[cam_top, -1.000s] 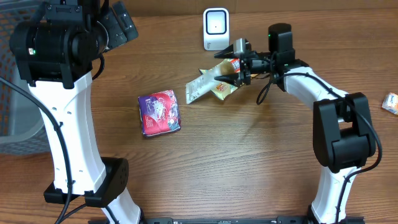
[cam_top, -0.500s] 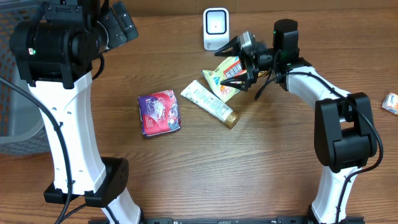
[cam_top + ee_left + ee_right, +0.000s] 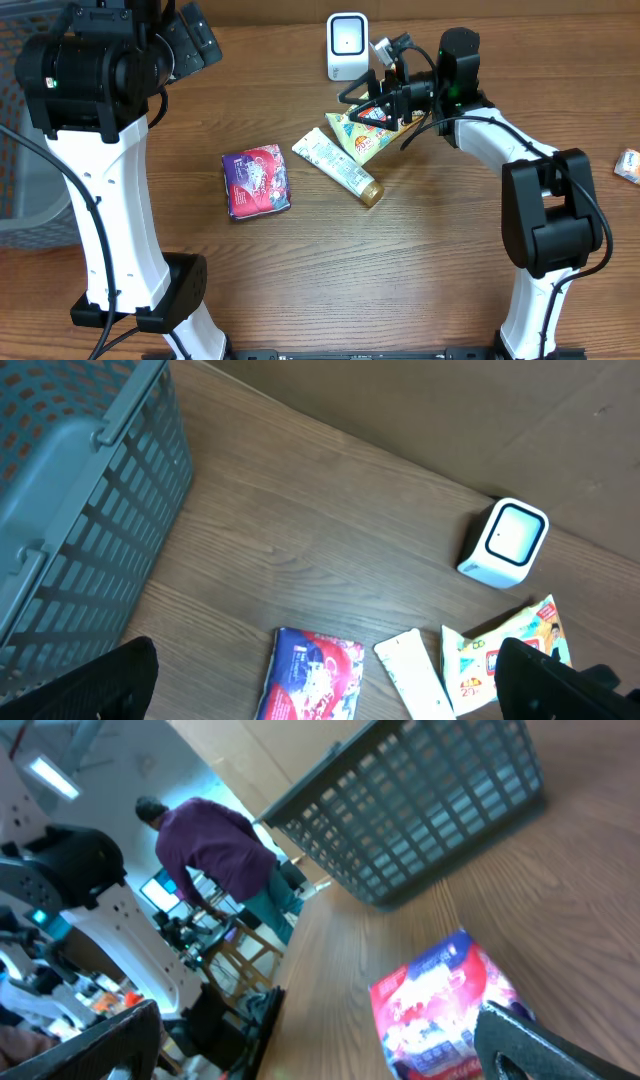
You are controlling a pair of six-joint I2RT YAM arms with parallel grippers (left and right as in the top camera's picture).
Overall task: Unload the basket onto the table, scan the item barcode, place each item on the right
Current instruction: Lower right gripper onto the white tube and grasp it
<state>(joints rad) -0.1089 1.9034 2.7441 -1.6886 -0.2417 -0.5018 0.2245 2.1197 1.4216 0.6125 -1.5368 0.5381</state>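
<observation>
Tube (image 3: 337, 166) out of right hand (image 3: 368, 82) since a second ago, now flat on table (image 3: 420, 250) between purple packet (image 3: 256, 181) and triangular snack pack (image 3: 365, 135). I see right hand raised beside scanner (image 3: 346, 46), jaws wide, empty. Left hand (image 3: 322, 660) spread wide, empty.

**Overhead:** fixed above the table (image 3: 400, 260), facing straight down. It sits far enough off to take in much of the top.

**Left wrist:** raised high, facing obliquely down toward the table's far edge, at middle range.

**Right wrist:** low over the wood and rolled sideways, facing across the top toward the room beyond, at close range.

**Shared:** purple packet (image 3: 257, 181) and basket (image 3: 12, 190) appear in all three views; scanner (image 3: 346, 45) appears in overhead and left wrist only.
</observation>
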